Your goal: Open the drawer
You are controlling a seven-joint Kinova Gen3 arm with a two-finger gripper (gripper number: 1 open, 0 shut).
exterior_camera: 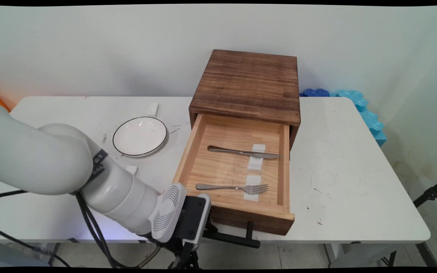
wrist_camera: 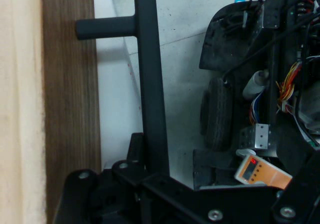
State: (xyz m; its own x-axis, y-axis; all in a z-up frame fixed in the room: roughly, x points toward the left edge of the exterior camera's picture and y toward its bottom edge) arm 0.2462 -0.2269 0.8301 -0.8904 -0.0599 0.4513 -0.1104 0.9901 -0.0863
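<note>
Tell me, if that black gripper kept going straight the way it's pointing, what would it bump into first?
Probably nothing new: the gripper already sits around the drawer's black handle bar, pointing mostly down. Just below the bar the way looks free, though depth is unclear.

One wooden drawer box (exterior_camera: pixel 246 85), one plate (exterior_camera: pixel 140 136), one knife (exterior_camera: pixel 243 152), one fork (exterior_camera: pixel 233 187).

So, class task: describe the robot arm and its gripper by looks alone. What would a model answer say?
The arm is glossy white with rounded tubular links, a grey lettered band and a ribbed white wrist cap. Black cables hang beneath it. The gripper is matte black, with bolted linkage plates in the hand view.
</note>
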